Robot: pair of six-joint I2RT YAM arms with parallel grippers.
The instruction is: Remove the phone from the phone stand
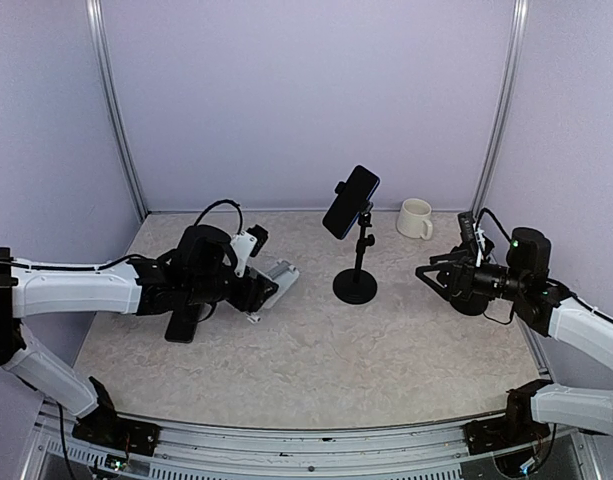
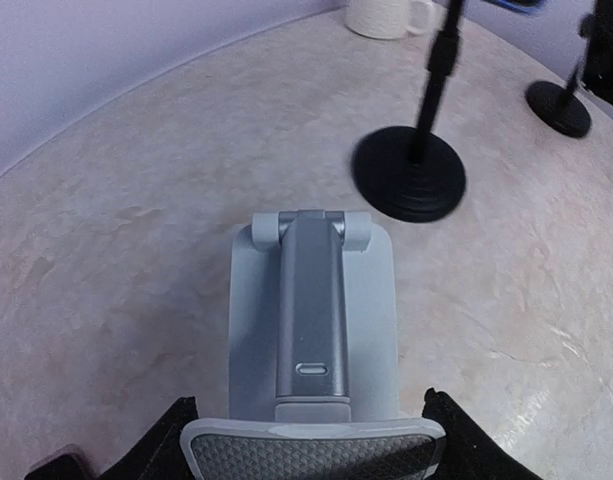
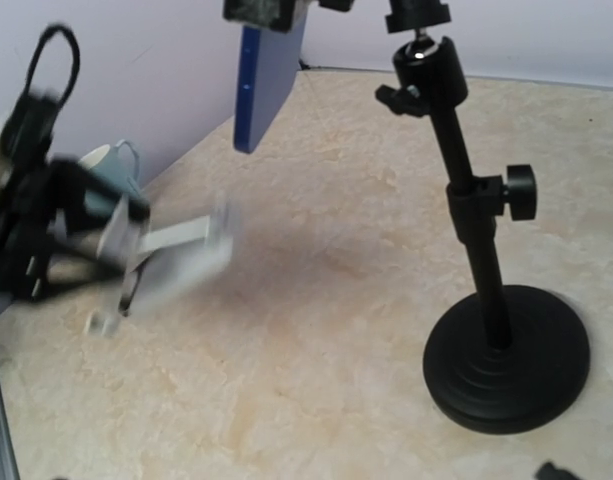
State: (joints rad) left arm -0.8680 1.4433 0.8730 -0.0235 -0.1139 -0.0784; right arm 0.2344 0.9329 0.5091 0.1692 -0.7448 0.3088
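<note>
Left hand [image 1: 249, 290] closed on the sides of a grey stand [image 1: 278, 274], held tilted at the counter [image 1: 306, 360]. Right hand [image 1: 432, 275] spread wide, empty. Phone [image 1: 350, 201] clamped atop the black stand [image 1: 356, 285], mid-counter between the hands. Mug [image 1: 415, 218] by the back wall. Counter beige, marbled; walls [image 1: 306, 90] plain lilac.

Right wrist view: left hand [image 3: 121, 235] and grey folding stand [image 3: 186, 255] motion-blurred; phone [image 3: 269, 85] cut by top edge. Left wrist view: mug [image 2: 381, 15] cropped at top.
</note>
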